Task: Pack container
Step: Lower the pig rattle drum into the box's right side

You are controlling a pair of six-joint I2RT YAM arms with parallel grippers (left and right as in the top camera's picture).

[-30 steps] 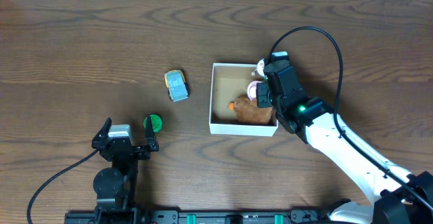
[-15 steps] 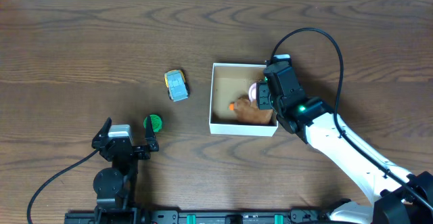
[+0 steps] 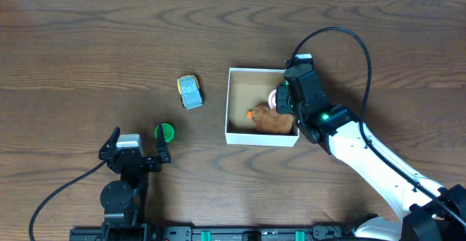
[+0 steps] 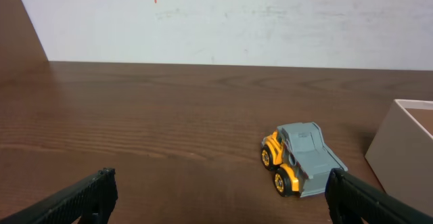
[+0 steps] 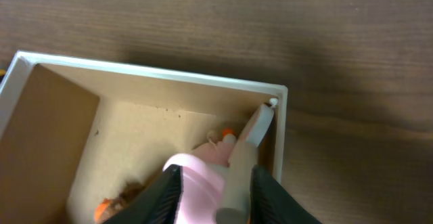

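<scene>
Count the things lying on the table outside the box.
2. A yellow and grey toy truck lies just left of the box; a small green round piece sits further left, nearer the front. The right arm could hide more.

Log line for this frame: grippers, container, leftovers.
right gripper: part open over pink toy, inside container corner | left gripper: open, empty | container: brown plush inside | outside: toy truck, green piece

The container had white walls and a tan inside, alongside a pink toy, a grey-and-yellow truck, a green disc and a dark wood-grained table.
</scene>
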